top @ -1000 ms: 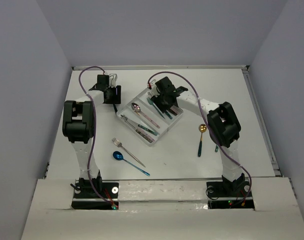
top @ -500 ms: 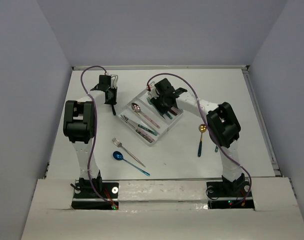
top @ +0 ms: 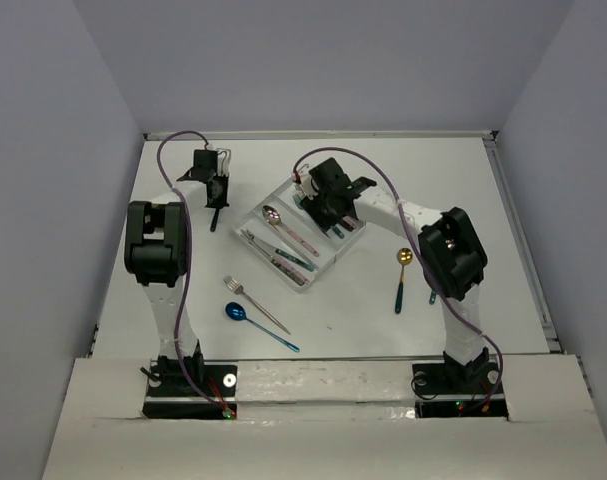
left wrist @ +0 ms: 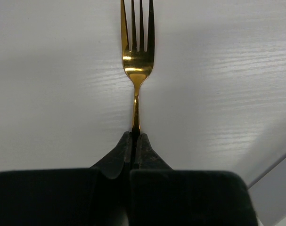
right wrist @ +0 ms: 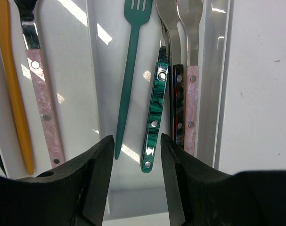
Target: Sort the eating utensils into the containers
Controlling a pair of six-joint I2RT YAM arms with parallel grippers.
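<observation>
My left gripper (left wrist: 134,136) is shut on the neck of a gold-headed fork (left wrist: 137,61), whose tines point away over the bare table. From above, that fork (top: 214,216) sticks out of the left gripper (top: 213,196), left of the white three-compartment tray (top: 328,262). My right gripper (right wrist: 137,150) hovers open over the tray's end wall (right wrist: 213,70), empty, above a teal fork (right wrist: 128,94) and a green-marbled handle (right wrist: 153,117). On the table lie a silver fork (top: 255,303), a blue spoon (top: 258,325) and a gold spoon with a teal handle (top: 402,278).
The tray also holds pink-handled pieces (right wrist: 44,108), a dark handle (right wrist: 177,108) and a yellow utensil (right wrist: 13,94). The right gripper (top: 328,205) sits over the tray's far end. Grey walls enclose the table on three sides.
The left gripper has closed on the gold fork and shifted slightly left with it. The right gripper has stayed open over the tray.
</observation>
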